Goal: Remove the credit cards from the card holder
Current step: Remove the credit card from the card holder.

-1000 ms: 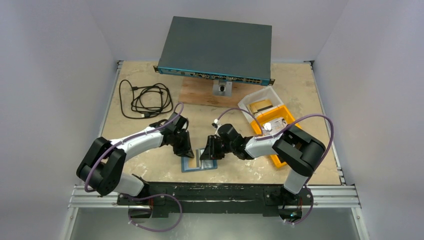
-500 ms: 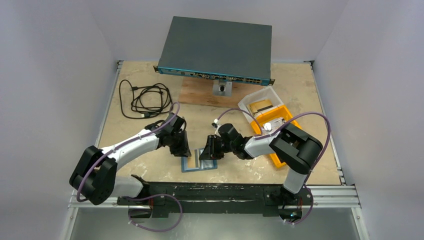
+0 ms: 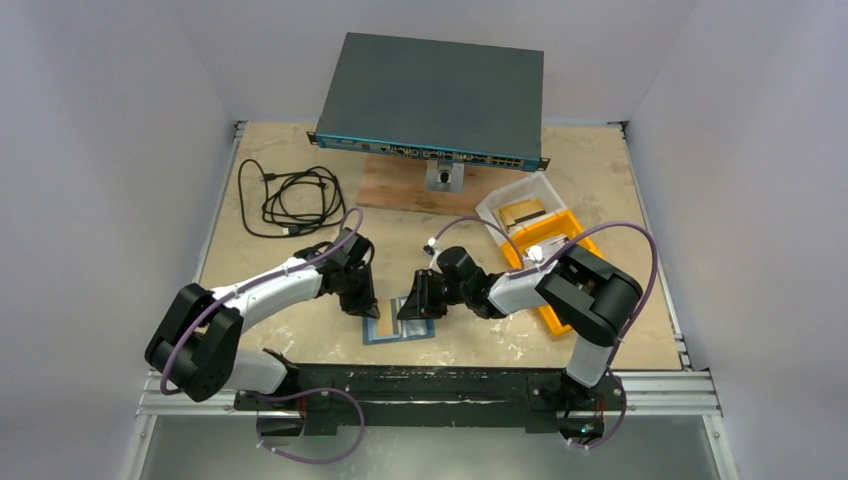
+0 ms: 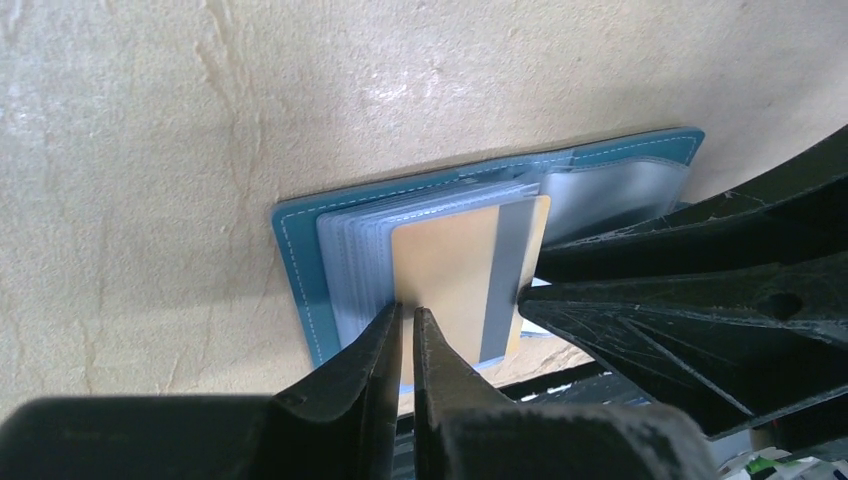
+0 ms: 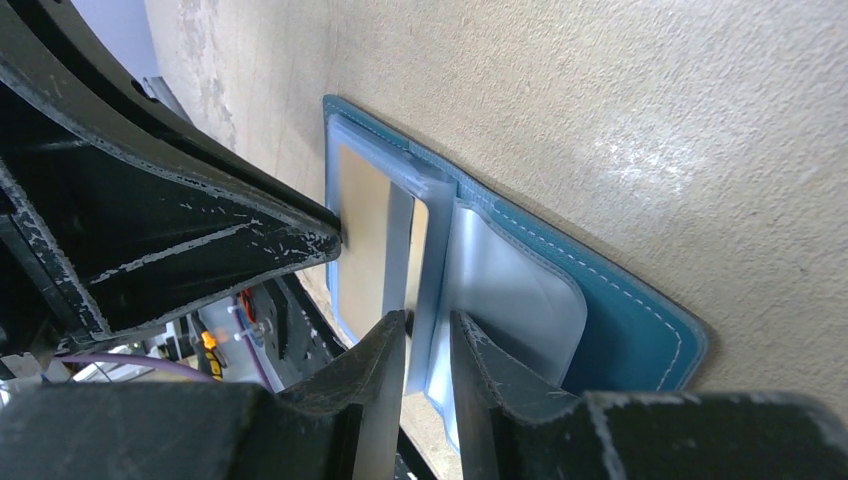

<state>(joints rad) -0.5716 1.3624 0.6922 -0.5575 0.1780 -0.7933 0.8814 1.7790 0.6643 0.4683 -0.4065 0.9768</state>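
Card (image 4: pixel 450 265) edge seemingly pinched in left gripper (image 4: pixel 408 312), right gripper (image 5: pixel 428 325) just beside.

Glossy clear plastic pockets (image 4: pixel 352 262) line the matt card holder (image 4: pixel 298 285); table (image 4: pixel 150 150) rough.

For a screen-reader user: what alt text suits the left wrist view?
A tan credit card sticks out of the open teal card holder on a beige table. The nearly closed left claw sits at its near edge; the right claw reaches its side.
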